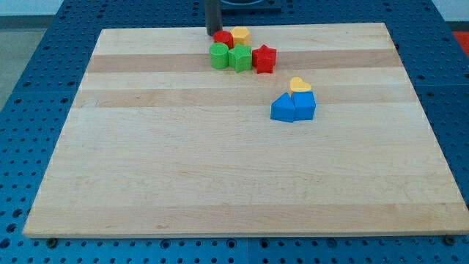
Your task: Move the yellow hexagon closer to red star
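The yellow hexagon (241,34) sits near the board's top edge, touching a red round block (223,39) on its left. The red star (264,59) lies just below and to the right of the hexagon, a small gap apart. Two green blocks (219,55) (239,58) sit in a row to the left of the star, the right one touching it. My tip (213,32) rests at the board's top edge, just left of the red round block and about two block widths left of the hexagon.
A yellow heart (299,85) sits atop the upper edge of two blue blocks (283,108) (305,105) right of centre. The wooden board (146,161) lies on a blue perforated table (29,66).
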